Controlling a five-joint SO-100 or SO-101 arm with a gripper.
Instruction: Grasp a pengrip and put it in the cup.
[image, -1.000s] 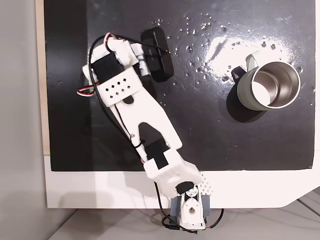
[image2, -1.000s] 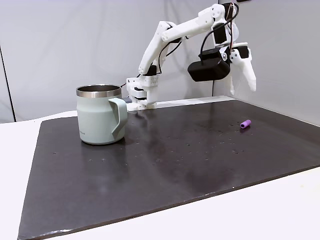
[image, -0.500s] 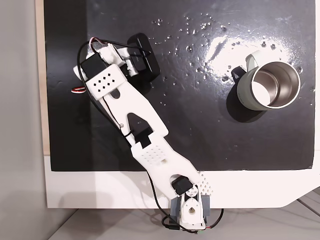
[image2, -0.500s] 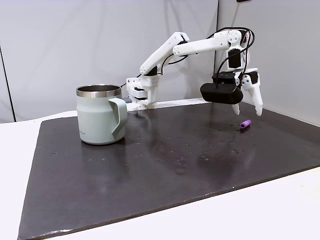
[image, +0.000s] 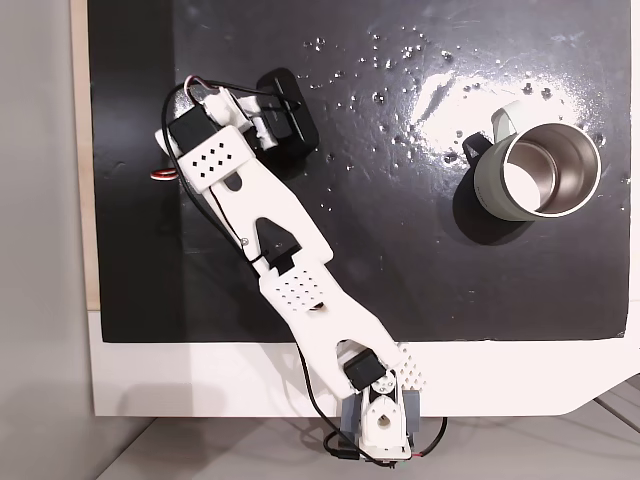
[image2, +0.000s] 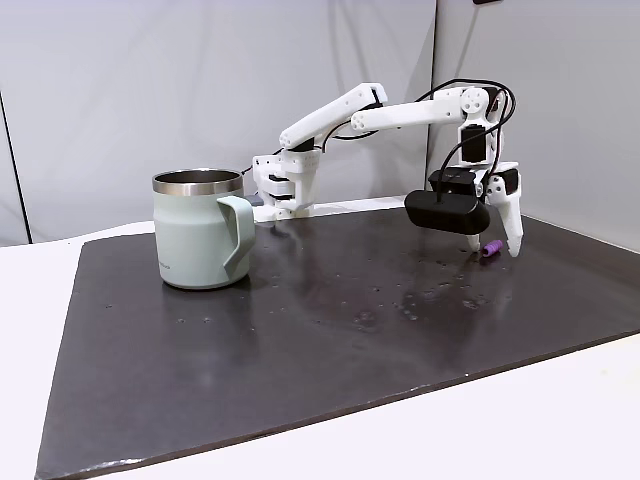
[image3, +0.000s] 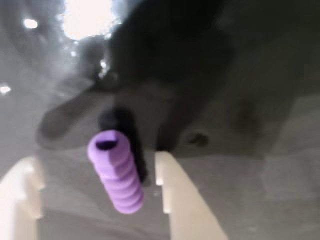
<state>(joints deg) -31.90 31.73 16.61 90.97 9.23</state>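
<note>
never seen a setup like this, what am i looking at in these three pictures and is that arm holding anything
It is a small white robot arm bolted to the table's edge, ending in a two-finger gripper. One fixed camera looks straight down on the dark mat; another stands at table height, off to the side; the third rides on the wrist and looks between the fingers.

Two things lie on the mat: the cup, a pale grey-green mug with a steel inside, and the pengrip, a tiny purple ribbed tube lying on its side.

Nothing is held. In the wrist view the gripper is open, with one pale finger on each side of the pengrip and gaps between. The cup stands far across the mat.
</note>
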